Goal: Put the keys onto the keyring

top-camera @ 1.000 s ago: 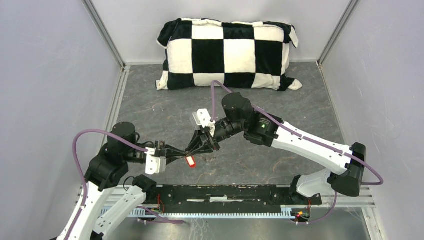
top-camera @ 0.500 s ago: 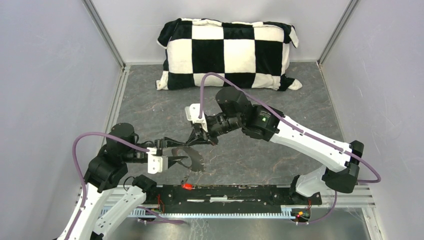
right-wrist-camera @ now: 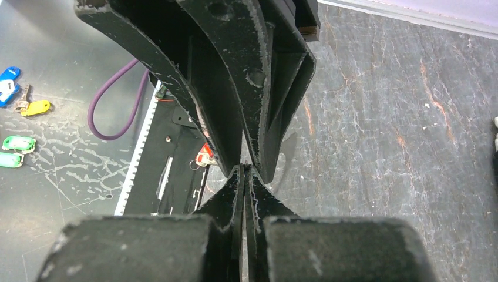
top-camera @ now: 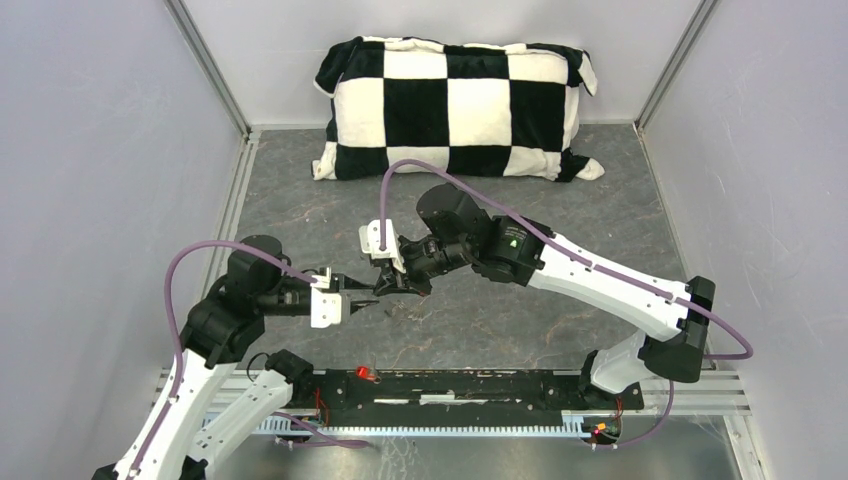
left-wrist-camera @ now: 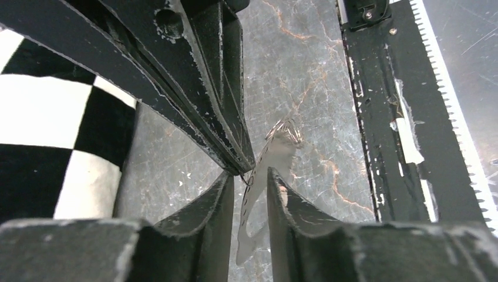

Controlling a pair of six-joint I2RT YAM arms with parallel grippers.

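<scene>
Now, right gripper (right-wrist-camera: 243, 171): pinched shut, seemingly on the wire of the keyring (left-wrist-camera: 258, 189).
Left gripper (left-wrist-camera: 251, 173): fingers narrowly apart, straddling the ring edge-on, not clamping it.
Red key (top-camera: 366, 373): lies on the black rail (top-camera: 480, 385), well apart from both grippers, toward the bases; left arm is nearer.

Key (top-camera: 367, 374) on front rail (top-camera: 500, 386); pillow (top-camera: 455, 105) at bk.

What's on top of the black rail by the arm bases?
The red key lies on the black rail, near its left end. The right wrist view shows only part; the left pincer covers the rest.
</scene>
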